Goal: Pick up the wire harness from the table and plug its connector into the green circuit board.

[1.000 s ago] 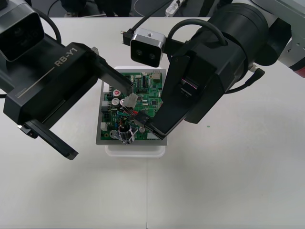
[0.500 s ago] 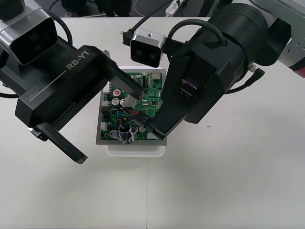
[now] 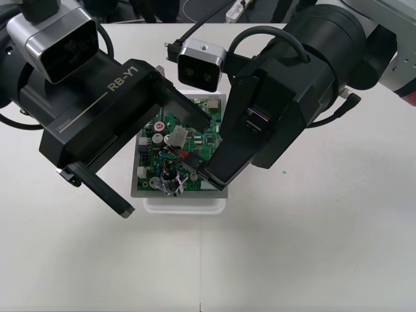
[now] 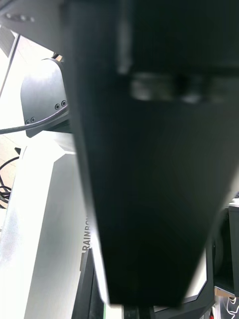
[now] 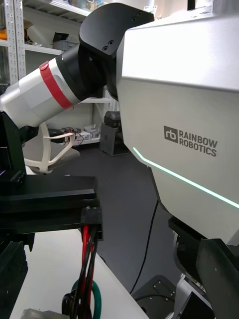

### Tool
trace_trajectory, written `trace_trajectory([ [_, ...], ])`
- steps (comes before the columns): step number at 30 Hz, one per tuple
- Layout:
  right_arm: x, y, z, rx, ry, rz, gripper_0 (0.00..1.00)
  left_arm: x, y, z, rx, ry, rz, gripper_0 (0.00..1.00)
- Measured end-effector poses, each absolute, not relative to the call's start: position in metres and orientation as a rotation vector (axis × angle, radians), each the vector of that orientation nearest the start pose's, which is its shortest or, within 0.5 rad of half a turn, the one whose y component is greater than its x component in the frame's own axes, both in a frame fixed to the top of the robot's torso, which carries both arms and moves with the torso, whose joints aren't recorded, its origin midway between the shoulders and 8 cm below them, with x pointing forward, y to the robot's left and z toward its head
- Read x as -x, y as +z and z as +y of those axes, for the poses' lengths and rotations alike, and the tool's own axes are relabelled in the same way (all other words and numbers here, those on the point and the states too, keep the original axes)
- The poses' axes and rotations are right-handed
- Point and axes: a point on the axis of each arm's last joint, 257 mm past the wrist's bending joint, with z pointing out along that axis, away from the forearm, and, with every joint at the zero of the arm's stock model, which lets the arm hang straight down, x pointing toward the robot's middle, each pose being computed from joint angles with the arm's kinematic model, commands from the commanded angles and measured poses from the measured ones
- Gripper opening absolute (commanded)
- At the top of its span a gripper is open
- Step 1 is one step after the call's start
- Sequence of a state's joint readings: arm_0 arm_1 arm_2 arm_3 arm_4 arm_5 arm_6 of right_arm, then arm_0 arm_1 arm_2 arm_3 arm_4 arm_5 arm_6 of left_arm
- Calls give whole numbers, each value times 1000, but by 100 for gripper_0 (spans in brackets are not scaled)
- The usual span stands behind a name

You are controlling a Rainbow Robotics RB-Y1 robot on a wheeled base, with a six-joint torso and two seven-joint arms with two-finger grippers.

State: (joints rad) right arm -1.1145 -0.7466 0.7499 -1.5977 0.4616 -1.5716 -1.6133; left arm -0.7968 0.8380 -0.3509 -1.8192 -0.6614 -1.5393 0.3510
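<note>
In the last second my left gripper [image 3: 166, 166] has travelled from its side toward the green circuit board [image 3: 207, 140]. Now one of its black fingers [image 3: 192, 112] lies over the far part of the board, while the other is out above the desk [image 3: 312, 247], just left of the white base [image 3: 185, 205]. So it is widely spread and holds nothing. My right gripper [image 3: 200, 171] has not moved. It stays high over the near-right part of the board, pressed together on the wire harness [image 3: 175, 154]. In the left wrist view I see the small black plug [image 5: 92, 218] at the tip of the right gripper, with the red and black wires [image 5: 87, 249] hanging down from it. The round metal socket [image 3: 170, 184] hangs in the air above the near part of the board. The plug is not seated yet. I judge that the left gripper comes toward the held harness, perhaps to take it, so the plugging step is not yet in progress.
</note>
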Motion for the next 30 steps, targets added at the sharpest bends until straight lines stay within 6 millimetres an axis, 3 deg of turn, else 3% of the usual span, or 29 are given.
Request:
trace_trajectory([
  [30, -210, 39, 7, 1558, 2179, 2324, 0, -235, 43, 34, -1904, -1350, 742, 100],
])
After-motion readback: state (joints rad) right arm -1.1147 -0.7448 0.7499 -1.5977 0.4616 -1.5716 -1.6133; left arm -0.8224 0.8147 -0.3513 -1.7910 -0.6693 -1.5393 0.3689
